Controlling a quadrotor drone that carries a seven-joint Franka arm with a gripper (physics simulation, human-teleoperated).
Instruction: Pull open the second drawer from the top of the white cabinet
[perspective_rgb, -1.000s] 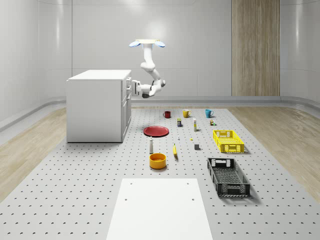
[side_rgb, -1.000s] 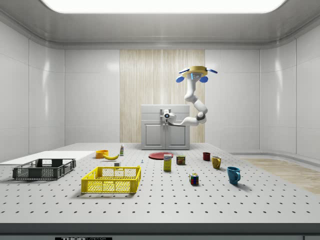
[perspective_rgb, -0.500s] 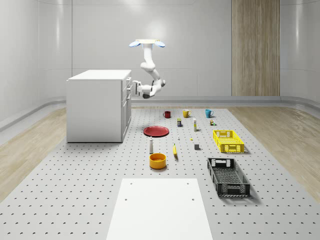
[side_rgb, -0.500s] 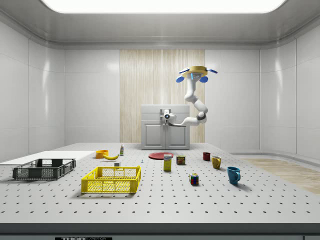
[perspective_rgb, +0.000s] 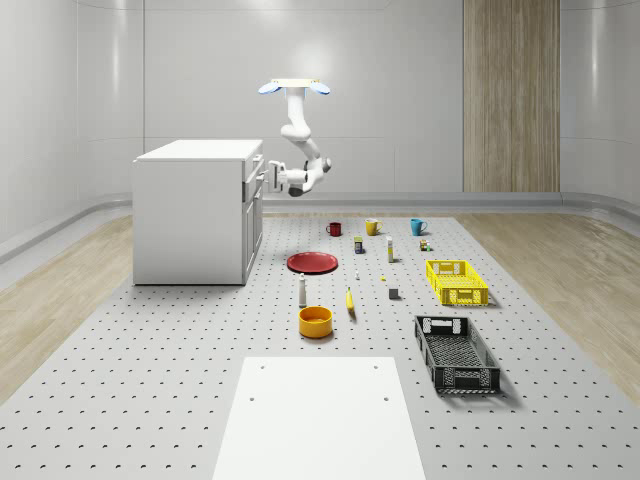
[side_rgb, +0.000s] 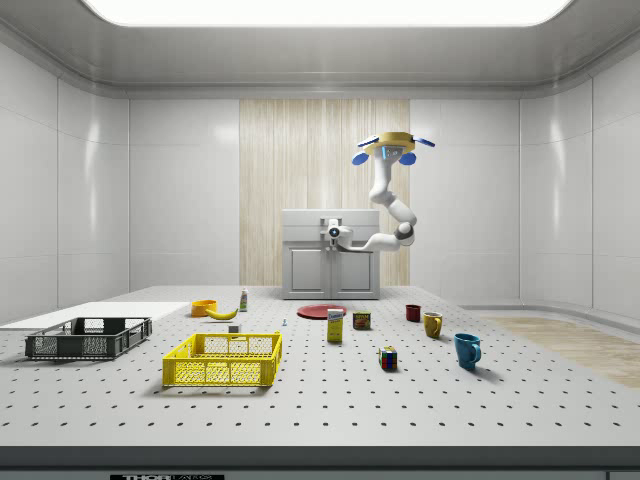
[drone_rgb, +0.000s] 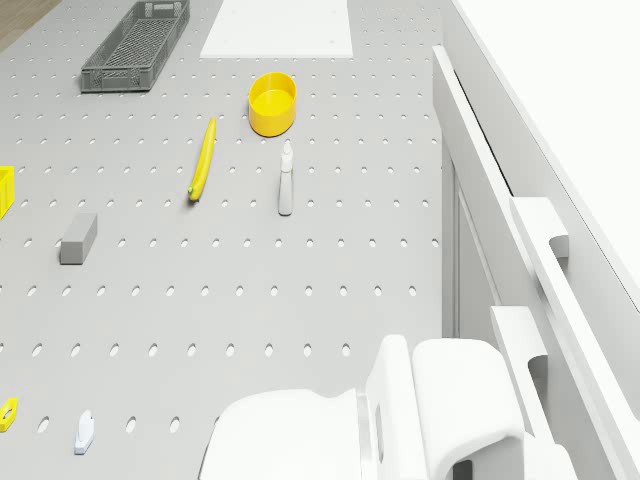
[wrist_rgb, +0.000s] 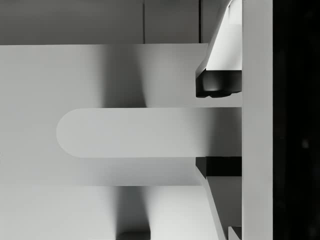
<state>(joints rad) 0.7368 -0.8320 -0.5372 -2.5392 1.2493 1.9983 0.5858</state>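
Gripper (wrist_rgb: 218, 125) clamps the drawer handle (wrist_rgb: 125, 132) of the white cabinet (perspective_rgb: 195, 215); drone (perspective_rgb: 294, 88) hovers beside it.

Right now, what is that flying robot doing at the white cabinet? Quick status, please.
Drone hovering beside white cabinet. Two-finger gripper, pads either side of white drawer handle. Drawer pulled slightly out. Nothing in the way.

Pale panelled walls (perspective_rgb: 400, 90), wood-slat panel (perspective_rgb: 510, 95) — grey perforated floor (perspective_rgb: 150, 400), wooden edges — ceiling light (side_rgb: 320, 10).
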